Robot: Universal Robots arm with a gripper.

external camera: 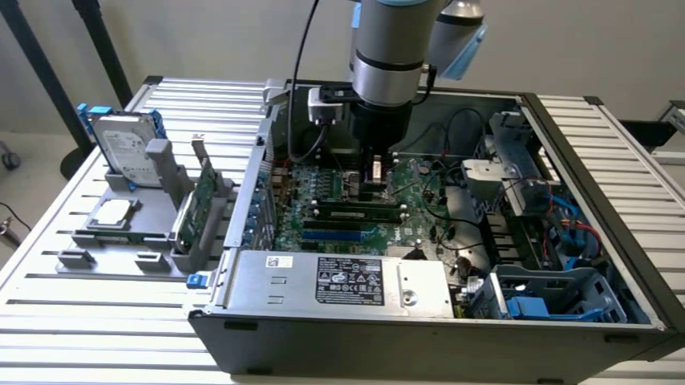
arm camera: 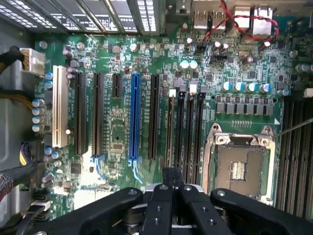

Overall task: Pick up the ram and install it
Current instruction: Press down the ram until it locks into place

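Green ram lies along a slot on the motherboard inside the open case, apparently placed. Gripper hangs just above it, fingers together, holding nothing visible. Judged step: seating; full latching cannot be told.

An open computer case is laid on a slatted aluminium table. Inside the case a green motherboard is seen, with a blue expansion slot, a white slot and an empty processor socket. A silver power supply is set along the case's near wall. Just outside the case, toward the exterior view's left, a grey holder is placed, carrying a hard drive with blue rails and a green expansion card
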